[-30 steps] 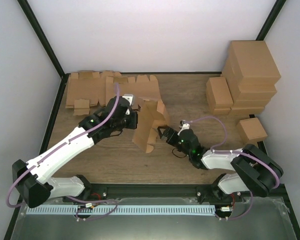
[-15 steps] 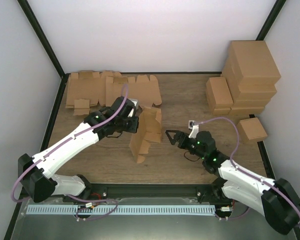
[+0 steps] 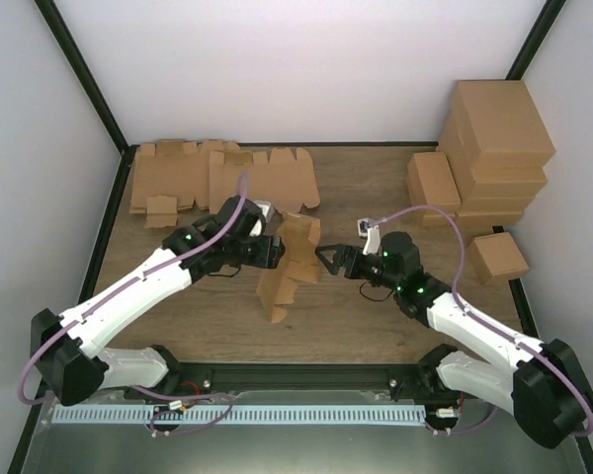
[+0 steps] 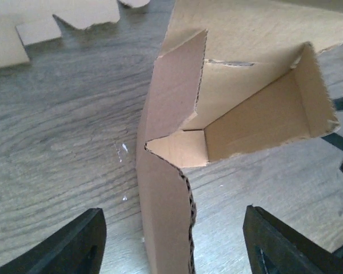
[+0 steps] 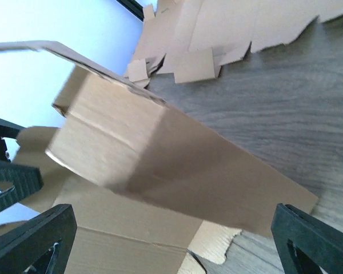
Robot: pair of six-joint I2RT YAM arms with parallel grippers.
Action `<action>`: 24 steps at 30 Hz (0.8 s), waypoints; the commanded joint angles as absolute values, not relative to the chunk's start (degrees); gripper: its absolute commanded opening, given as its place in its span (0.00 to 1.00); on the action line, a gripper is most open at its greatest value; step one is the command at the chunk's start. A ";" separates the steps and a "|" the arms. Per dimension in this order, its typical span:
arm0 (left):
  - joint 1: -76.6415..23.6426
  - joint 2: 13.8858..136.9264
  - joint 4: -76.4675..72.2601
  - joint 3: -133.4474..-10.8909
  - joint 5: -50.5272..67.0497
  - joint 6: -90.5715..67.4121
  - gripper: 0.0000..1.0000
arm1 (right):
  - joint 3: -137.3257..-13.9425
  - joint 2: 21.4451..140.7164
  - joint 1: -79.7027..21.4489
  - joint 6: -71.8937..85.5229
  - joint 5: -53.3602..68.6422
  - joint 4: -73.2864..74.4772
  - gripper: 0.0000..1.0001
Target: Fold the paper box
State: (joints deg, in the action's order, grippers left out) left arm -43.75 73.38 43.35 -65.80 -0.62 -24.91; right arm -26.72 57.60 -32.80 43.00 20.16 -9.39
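The paper box [image 3: 290, 262] is a partly folded brown cardboard piece standing on edge mid-table, its flaps raised. In the left wrist view its inner corner [image 4: 246, 108] faces me. One corrugated flap edge [image 4: 168, 222] runs down between the jaws of my left gripper [image 4: 177, 245], which is open, and touches neither finger. From above, the left gripper [image 3: 270, 252] sits at the box's left side. My right gripper [image 3: 326, 259] is open at the box's right side. In its wrist view, the box's outer panel [image 5: 177, 171] spans the wide gap of the right gripper [image 5: 174, 240].
Flat cardboard blanks [image 3: 217, 178] lie at the back left, also seen as blanks [image 5: 217, 34] in the right wrist view. Finished boxes [image 3: 494, 148] are stacked at the back right, with one small box [image 3: 498, 257] in front of them.
My left gripper has opened and let go of the box flap. The box has dropped lower and tilted left. The right arm swung out, then came back up to the box's right side.
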 commanded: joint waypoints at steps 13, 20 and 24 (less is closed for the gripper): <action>-33.22 65.04 37.55 -66.99 13.08 -25.08 0.61 | -33.48 55.36 -30.94 40.85 18.62 -4.71 0.94; -24.80 66.52 25.42 -58.53 26.23 -27.82 0.74 | -35.17 54.51 -30.72 38.56 16.77 -2.36 0.92; -23.22 70.16 22.02 -57.26 31.56 -27.00 0.75 | -35.45 56.34 -30.68 37.47 15.93 -2.18 0.87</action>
